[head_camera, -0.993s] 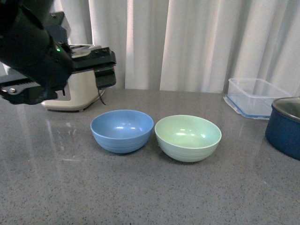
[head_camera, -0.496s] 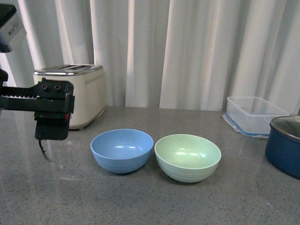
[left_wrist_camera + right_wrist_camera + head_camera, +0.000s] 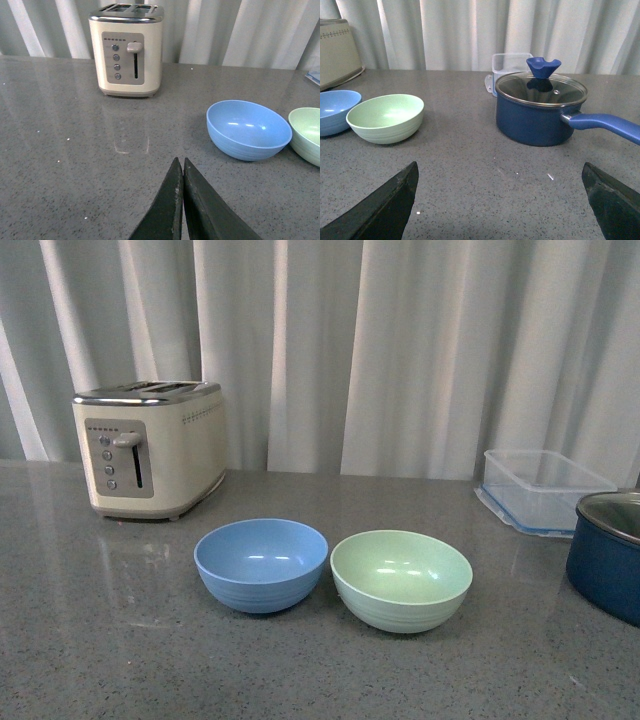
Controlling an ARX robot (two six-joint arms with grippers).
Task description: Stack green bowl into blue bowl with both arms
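The pale green bowl [image 3: 401,579] and the light blue bowl [image 3: 261,563] sit upright side by side on the grey counter, nearly touching, both with nothing in them. No arm shows in the front view. In the left wrist view my left gripper [image 3: 180,161] is shut with nothing in it, low over bare counter, well short of the blue bowl [image 3: 248,128] and green bowl [image 3: 307,134]. In the right wrist view my right gripper [image 3: 500,167] is open wide over bare counter, with the green bowl [image 3: 385,117] and blue bowl [image 3: 336,111] some way off.
A cream toaster [image 3: 150,446] stands at the back left. A clear plastic container [image 3: 541,487] sits at the back right. A dark navy pot [image 3: 541,113] with glass lid and long handle stands right of the bowls.
The left arm, which filled the upper left of the front view, has dropped out of that view. The toaster now shows fully. The bowls have not moved.
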